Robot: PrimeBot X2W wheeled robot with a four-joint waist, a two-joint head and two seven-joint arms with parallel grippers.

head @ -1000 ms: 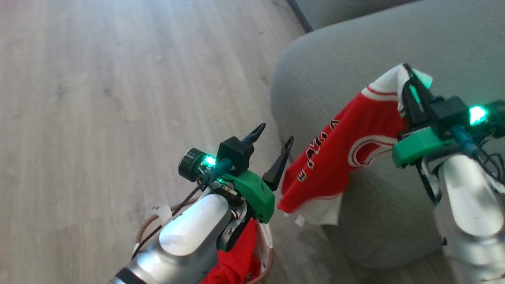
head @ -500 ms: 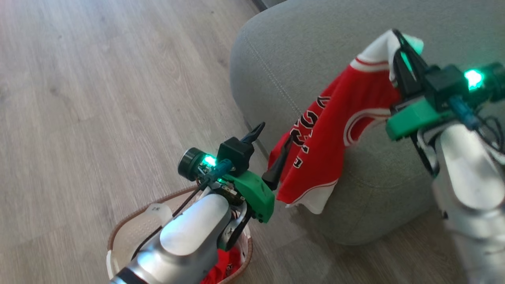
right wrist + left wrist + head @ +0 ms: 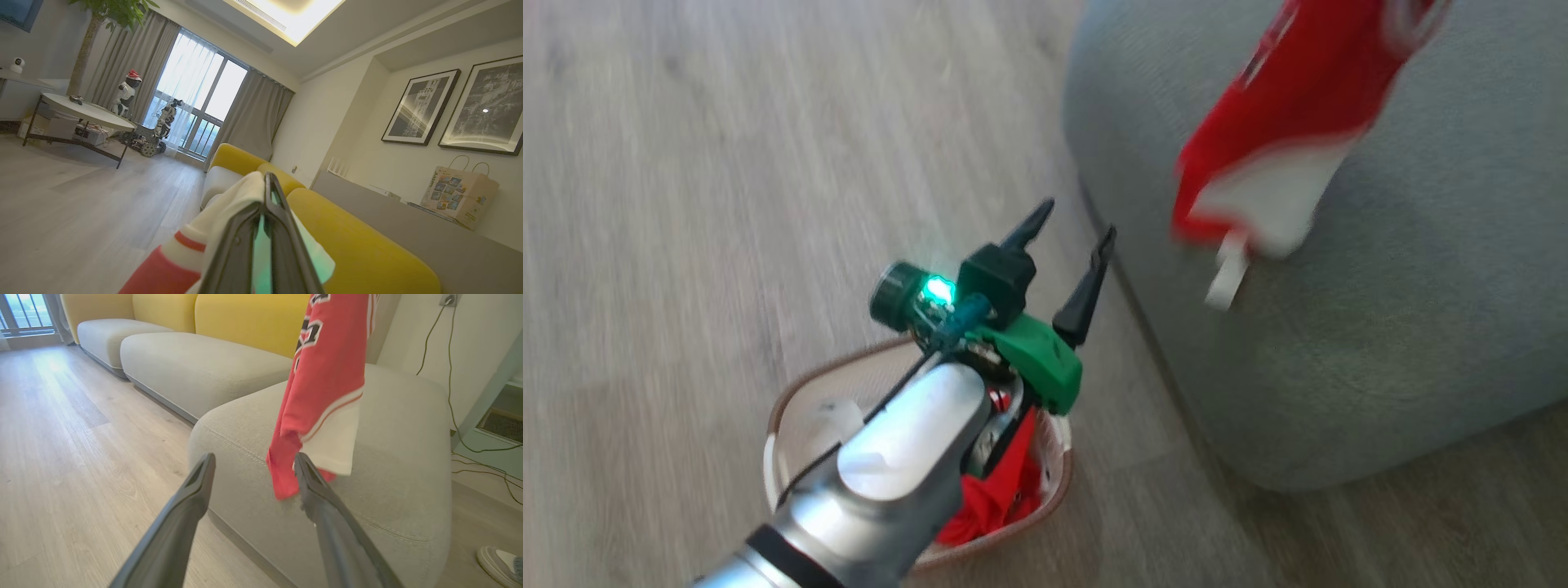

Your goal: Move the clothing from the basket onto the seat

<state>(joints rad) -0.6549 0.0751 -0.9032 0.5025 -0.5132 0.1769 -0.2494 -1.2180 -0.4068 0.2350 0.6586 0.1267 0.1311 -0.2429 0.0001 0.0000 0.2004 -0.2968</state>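
One red garment [image 3: 1290,122] with a white hem hangs blurred above the grey seat [image 3: 1380,343]. My right gripper [image 3: 267,179] is shut on its white, red-striped band [image 3: 229,216]. In the left wrist view the same garment [image 3: 327,388] dangles over the seat [image 3: 392,428], its lower end just behind my right-hand finger. My left gripper [image 3: 1076,222] stands open and holds nothing, above the basket [image 3: 786,400] on the floor. A second red garment [image 3: 996,506] lies in the basket, partly hidden by my left forearm. The open left gripper [image 3: 253,459] points at the seat's near corner.
More grey cushions [image 3: 196,363] with yellow backs [image 3: 253,318] run along the wall. Cables [image 3: 449,375] hang beside the seat and a shoe [image 3: 498,559] is to its right in the left wrist view. A round table [image 3: 81,110] stands across the wooden floor [image 3: 727,204].
The held garment has risen to the top of the head view, and the right gripper has left that view. The head camera has shifted. My left gripper stays open over the basket.
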